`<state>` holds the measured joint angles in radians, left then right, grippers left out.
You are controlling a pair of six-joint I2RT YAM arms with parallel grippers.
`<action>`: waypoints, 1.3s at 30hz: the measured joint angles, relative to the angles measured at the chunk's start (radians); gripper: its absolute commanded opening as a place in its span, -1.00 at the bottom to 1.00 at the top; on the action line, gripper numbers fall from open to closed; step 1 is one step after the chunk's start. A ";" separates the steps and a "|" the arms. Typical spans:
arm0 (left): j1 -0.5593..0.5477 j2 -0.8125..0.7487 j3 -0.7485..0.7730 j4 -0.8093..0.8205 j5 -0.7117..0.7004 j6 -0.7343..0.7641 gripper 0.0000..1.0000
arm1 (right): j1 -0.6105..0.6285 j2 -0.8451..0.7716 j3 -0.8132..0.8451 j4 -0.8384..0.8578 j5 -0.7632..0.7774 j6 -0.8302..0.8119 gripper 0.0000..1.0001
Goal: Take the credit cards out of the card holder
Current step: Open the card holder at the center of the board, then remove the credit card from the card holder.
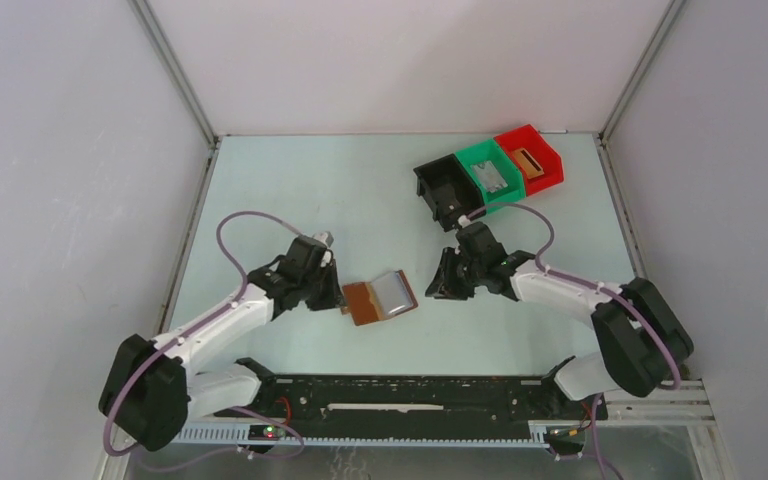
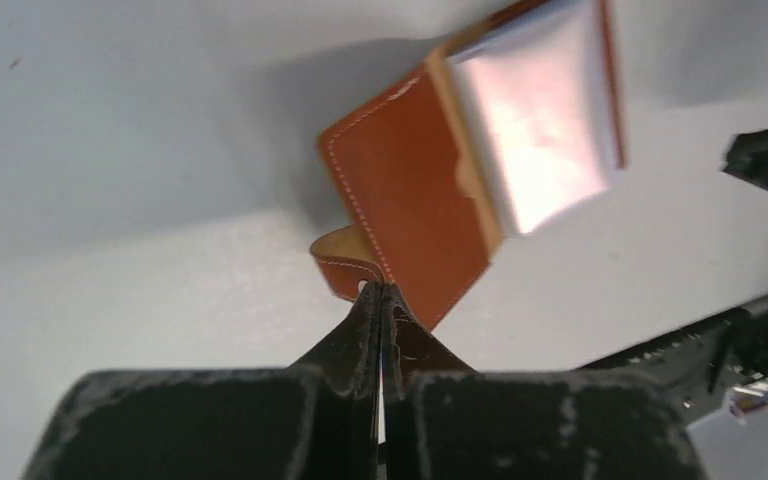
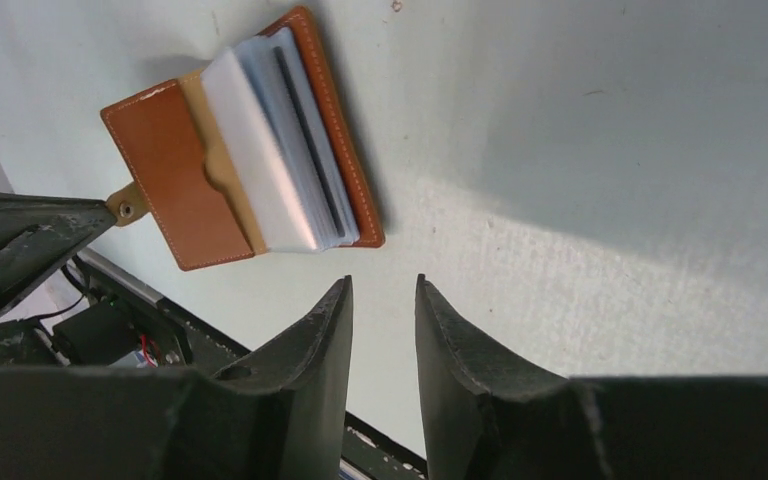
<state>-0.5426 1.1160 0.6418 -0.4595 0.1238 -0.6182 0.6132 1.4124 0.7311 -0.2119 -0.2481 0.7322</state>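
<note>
The brown card holder (image 1: 380, 297) lies open on the table between my two grippers. My left gripper (image 1: 345, 297) is shut on its short strap tab (image 2: 340, 262), fingertips pinched together at the snap hole. The card holder (image 3: 175, 170) shows a fanned stack of pale leaves, and a card with a dark stripe (image 3: 305, 140) stands among them. My right gripper (image 3: 383, 285) hovers just right of the holder, open, with nothing between its fingers (image 3: 330, 330). A grey-white credit card (image 1: 497, 180) lies in the green bin and a tan-orange one (image 1: 532, 162) in the red bin.
Three small bins stand in a row at the back right: black (image 1: 440, 188), green (image 1: 480, 160), red (image 1: 545, 150). The enclosure walls close in the table at the left, back and right. A black rail (image 1: 410, 392) runs along the near edge.
</note>
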 measured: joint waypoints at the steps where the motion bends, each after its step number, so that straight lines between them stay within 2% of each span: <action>1: 0.010 0.003 -0.023 -0.003 -0.016 -0.006 -1.00 | 0.003 0.018 0.004 0.004 -0.001 0.002 -0.27; 8: 0.035 0.158 -0.023 0.016 -0.047 -0.030 -1.00 | 0.028 0.148 0.090 0.055 -0.032 0.016 -0.17; 18: 0.035 0.376 0.128 0.016 -0.080 -0.026 -1.00 | 0.042 0.263 0.114 0.164 -0.113 0.062 -0.18; 31: 0.035 0.404 0.167 0.008 -0.095 0.017 -0.98 | 0.048 0.292 0.114 0.232 -0.165 0.097 -0.27; 33: 0.035 0.402 0.167 0.006 -0.095 0.017 -0.82 | 0.057 0.290 0.114 0.234 -0.166 0.101 -0.27; 36: 0.037 0.398 0.173 -0.016 -0.085 0.024 -0.42 | 0.079 0.287 0.122 0.233 -0.169 0.105 -0.27; 39: 0.039 0.391 0.208 -0.065 -0.064 0.033 -0.12 | 0.108 0.287 0.151 0.233 -0.173 0.108 -0.28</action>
<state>-0.5034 1.5070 0.8497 -0.5247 0.0601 -0.5850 0.7212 1.6997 0.8818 0.0212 -0.4210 0.8402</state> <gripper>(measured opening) 0.324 0.366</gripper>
